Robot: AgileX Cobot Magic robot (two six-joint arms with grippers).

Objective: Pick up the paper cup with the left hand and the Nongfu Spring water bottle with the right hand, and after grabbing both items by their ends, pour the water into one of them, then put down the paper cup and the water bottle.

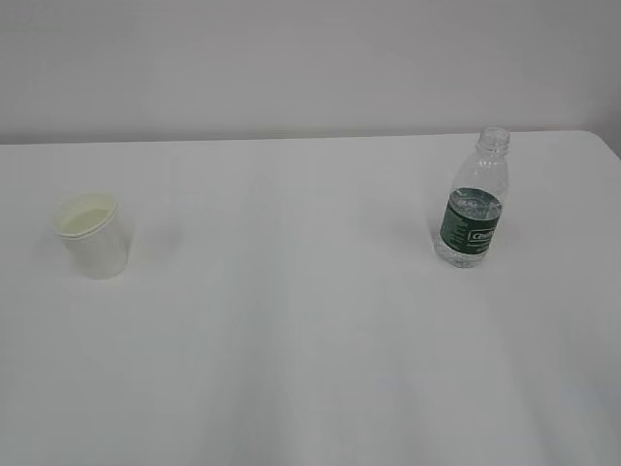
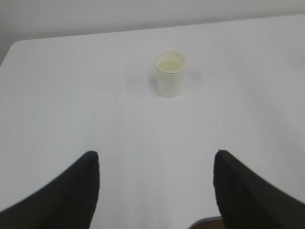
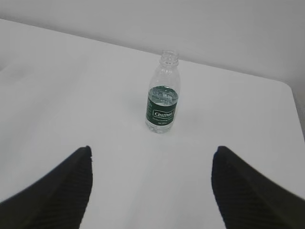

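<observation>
Nearest the left wrist camera, the left hand point(image 2: 155, 191), a black gripper, shows only two dark fingers point(image 2: 71, 191) at the bottom corners of its view, spread wide with nothing between them but bare table. Ahead of that gap and well clear of the fingertips stands the paper cup point(image 2: 169, 74), a small off-white tapered cup with a rolled rim and pale cream inside, upright on the white table point(image 2: 71, 95), slightly right of the gap's centre line.

The right hand point(image 3: 151, 191), likewise black, has its two fingers point(image 3: 248, 191) just as widely parted and empty. Beyond them, near the middle of the gap and well apart from either finger, stands the C'estbon water bottle point(image 3: 163, 93), a small clear ribbed plastic bottle with a dark green label printed in white, upright and capless. The water point(image 3: 163, 125) shows at its base below the label.

In the exterior view neither gripper appears; cup point(image 1: 93, 236) and bottle point(image 1: 473, 202) stand far apart toward opposite sides of the table, before a pale wall point(image 1: 291, 58).
</observation>
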